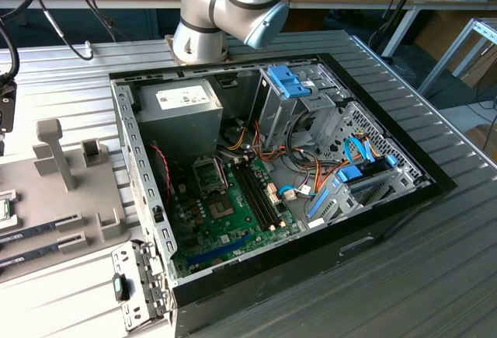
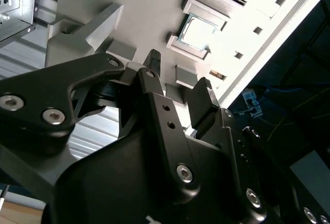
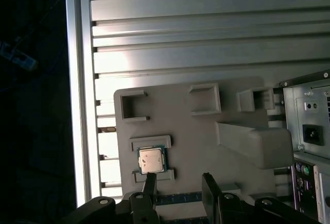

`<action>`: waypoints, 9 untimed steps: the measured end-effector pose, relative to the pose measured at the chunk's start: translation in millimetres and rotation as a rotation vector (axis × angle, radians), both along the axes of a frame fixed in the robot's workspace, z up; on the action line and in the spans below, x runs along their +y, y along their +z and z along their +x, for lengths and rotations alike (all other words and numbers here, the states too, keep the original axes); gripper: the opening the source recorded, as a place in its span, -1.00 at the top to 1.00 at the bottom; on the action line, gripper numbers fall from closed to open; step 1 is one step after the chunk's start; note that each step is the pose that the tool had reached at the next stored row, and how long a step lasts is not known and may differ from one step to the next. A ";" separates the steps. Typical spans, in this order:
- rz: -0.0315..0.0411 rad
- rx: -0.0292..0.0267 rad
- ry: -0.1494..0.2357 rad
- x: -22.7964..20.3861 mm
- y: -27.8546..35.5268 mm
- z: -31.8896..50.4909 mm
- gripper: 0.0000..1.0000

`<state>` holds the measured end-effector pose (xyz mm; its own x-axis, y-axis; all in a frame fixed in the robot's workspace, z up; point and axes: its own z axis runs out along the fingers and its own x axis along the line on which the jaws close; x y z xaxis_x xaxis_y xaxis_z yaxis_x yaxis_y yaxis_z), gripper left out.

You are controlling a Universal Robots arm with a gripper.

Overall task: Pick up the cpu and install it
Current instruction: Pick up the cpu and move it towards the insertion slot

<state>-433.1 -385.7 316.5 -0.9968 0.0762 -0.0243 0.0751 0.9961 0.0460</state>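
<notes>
The cpu is a small square chip with a silver top and a thin green rim. It lies flat in a grey holder on the grey fixture plate, and it also appears in the second wrist view as the cpu. My gripper hovers above that plate, open, with nothing between its black fingers. Both fingertips are well above the chip's level, while the gap between the fingers lies off to the chip's side. In the second wrist view the gripper stands apart from the chip. The motherboard with its socket lies in the open computer case.
The black computer case lies open on a ribbed metal table, with a power supply and blue-tabbed drive cages inside. The grey fixture plate at the exterior view's left carries upright blocks. The arm's base stands behind the case.
</notes>
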 end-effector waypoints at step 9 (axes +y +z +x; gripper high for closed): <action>0.0007 0.0000 0.000 0.0 -2.1 -1.5 0.04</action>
<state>-434.6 -385.7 314.5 -0.9968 0.0762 -0.0243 0.0750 0.9961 0.0466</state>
